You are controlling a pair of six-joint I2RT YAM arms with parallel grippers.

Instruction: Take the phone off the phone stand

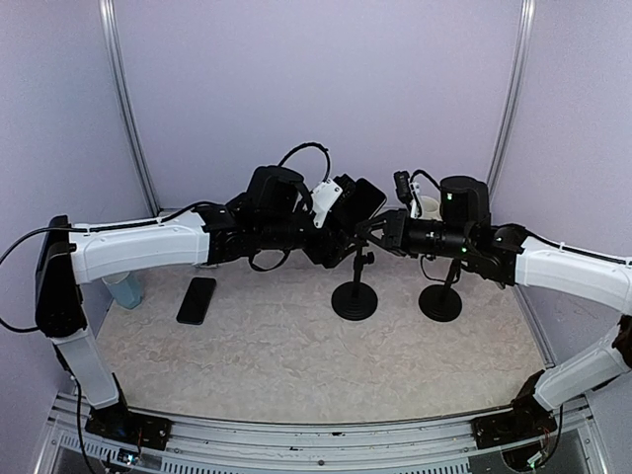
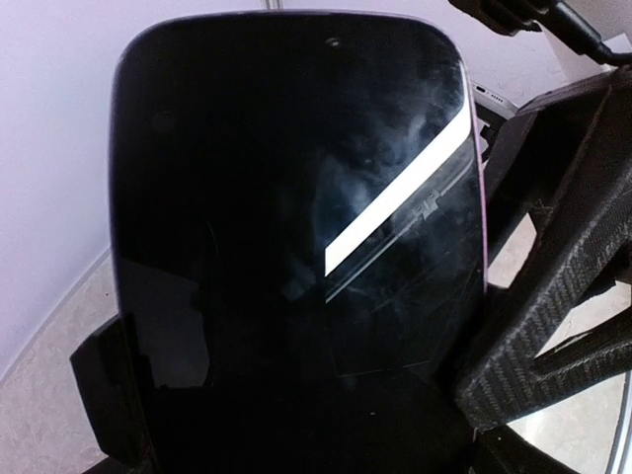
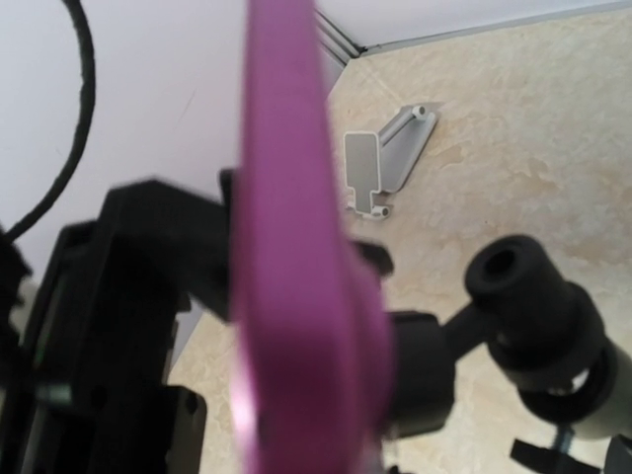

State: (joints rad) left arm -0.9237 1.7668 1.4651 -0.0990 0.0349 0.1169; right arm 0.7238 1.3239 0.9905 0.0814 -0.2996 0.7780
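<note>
— Where do our left gripper [image 1: 348, 197] fingers [image 2: 553, 296] stand?
— Wide apart, one on each side of the phone [image 2: 296, 197]. We cannot tell whether they press it.
— And our right gripper [image 1: 380, 229]?
— It is at the neck of the stand [image 1: 355, 296], at the phone's edge. We cannot tell if it is clenched. The phone sits tilted on top of the stand.

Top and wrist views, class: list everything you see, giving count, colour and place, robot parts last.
mounted phone: one, black screen, purple case, on the centre stand
centre stand: one, black, mid-table
second stand: one, black, right of it
loose phone: one, black, flat on table, left
pale-blue object: one, far left, partly hidden
table: one, beige marbled
left gripper: one, black, at mounted phone
right gripper: one, black, at mounted phone
</note>
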